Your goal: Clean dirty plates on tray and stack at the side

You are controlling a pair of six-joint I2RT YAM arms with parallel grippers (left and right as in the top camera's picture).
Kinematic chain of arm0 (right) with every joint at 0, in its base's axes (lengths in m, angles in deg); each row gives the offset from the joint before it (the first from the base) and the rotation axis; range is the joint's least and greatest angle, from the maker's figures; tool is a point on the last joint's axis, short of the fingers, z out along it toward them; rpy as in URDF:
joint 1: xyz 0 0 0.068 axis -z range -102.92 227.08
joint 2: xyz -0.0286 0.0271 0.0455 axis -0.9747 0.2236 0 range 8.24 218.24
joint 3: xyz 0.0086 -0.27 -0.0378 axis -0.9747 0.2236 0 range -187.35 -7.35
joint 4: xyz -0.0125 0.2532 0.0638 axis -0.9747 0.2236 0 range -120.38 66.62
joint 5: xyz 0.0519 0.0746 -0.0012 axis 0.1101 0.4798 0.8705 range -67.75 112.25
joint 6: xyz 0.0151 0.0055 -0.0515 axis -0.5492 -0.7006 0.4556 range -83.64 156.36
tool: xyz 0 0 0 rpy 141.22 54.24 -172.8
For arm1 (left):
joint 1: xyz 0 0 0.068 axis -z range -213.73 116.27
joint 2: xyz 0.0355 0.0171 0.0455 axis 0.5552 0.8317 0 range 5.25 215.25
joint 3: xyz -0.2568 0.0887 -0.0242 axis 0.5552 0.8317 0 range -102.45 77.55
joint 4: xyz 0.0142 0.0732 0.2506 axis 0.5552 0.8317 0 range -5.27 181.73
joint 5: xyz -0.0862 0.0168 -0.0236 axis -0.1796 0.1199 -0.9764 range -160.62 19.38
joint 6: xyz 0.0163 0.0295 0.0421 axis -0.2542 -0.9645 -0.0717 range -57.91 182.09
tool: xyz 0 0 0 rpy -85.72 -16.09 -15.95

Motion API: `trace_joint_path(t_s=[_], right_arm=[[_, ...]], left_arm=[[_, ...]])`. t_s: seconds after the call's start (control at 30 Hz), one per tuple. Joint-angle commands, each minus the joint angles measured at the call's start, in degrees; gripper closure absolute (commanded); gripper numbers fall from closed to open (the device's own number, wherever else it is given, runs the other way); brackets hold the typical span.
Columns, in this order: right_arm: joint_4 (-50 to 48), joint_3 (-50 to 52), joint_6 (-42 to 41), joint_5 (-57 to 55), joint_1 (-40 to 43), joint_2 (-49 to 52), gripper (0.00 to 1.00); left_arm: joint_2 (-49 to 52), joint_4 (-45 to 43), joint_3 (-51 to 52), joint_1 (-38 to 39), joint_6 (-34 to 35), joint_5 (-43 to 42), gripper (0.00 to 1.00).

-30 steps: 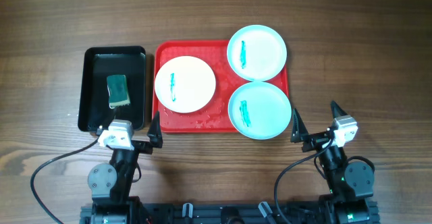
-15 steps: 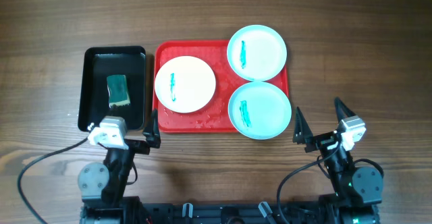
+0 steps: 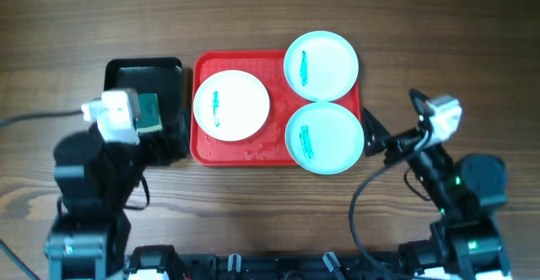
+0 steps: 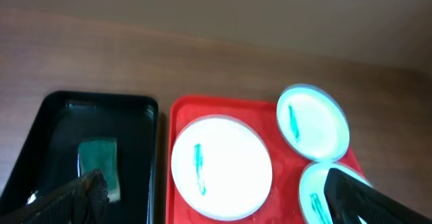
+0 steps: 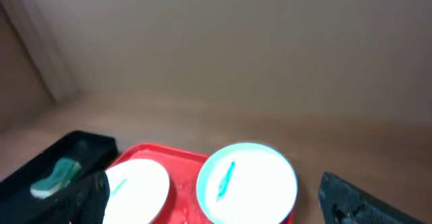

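Two empty grippers by the near side of the table, plates unwiped.
The left gripper (image 4: pixel 212 187) and right gripper (image 5: pixel 212 190) are both spread wide. Beyond them the red tray (image 3: pixel 253 152) carries the white plate (image 3: pixel 231 105), the near aqua plate (image 3: pixel 324 137) and the far aqua plate (image 3: pixel 321 65), each smeared teal.

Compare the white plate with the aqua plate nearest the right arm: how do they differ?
Colour: the white plate is white, the near aqua plate pale aqua. Place: the white plate lies on the left side of the red tray; the near aqua plate at its near right corner, edge reaching past the rim. Shared: both are round, lie flat and carry a teal smear left of centre.
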Motion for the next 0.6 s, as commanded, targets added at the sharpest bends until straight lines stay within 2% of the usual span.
trace_joint_path(t_s=[0.0,0.17,0.27,0.57], right_arm=[[8.04,-10.21,0.00,3.93,0.20,9.14,0.00],[26.53,-27.80,0.07,4.39,0.17,25.14,0.00],[33.55,-35.85,2.62,8.37,0.20,32.41,0.00],[28.37,-37.92,-1.27,13.90,0.09,41.27,0.01]], left_arm=[[9.14,7.69,-10.21,0.28,0.44,-0.72,0.00],[24.94,24.61,-27.10,0.28,-0.13,0.15,0.00],[31.91,28.89,-33.20,0.28,-0.11,1.01,0.00],[40.17,28.50,-33.42,0.28,0.09,0.81,0.00]])
